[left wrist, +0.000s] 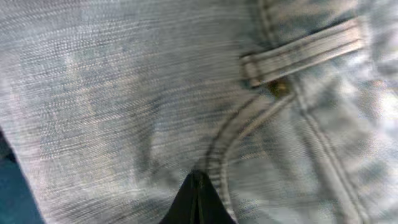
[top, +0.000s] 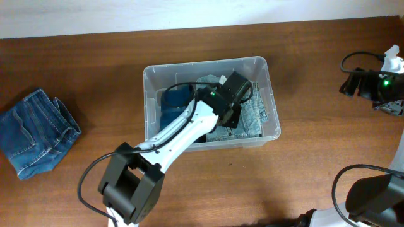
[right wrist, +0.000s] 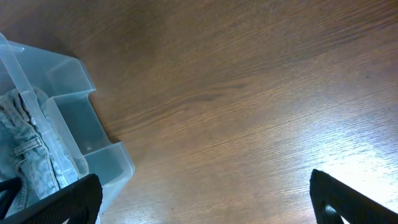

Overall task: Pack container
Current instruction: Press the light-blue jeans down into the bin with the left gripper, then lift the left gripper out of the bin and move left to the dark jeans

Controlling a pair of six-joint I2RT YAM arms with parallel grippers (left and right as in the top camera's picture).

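Observation:
The clear container (top: 205,63) stands at the table's middle, and its corner (right wrist: 93,149) shows at the left of the right wrist view. Inside lie light-wash jeans (top: 255,116) and a dark blue garment (top: 173,101). My left gripper (left wrist: 198,180) reaches down into the container (top: 233,113), shut, its tips pressed against the light denim (left wrist: 124,93) by a seam and belt loop. No cloth shows between the fingers. My right gripper (right wrist: 205,193) hovers wide open over bare table to the container's right, holding nothing.
Folded blue jeans (top: 38,132) lie on the table at the far left. The right arm (top: 372,85) with its cables sits at the right edge. The left arm's base (top: 129,183) stands at the front, below the container.

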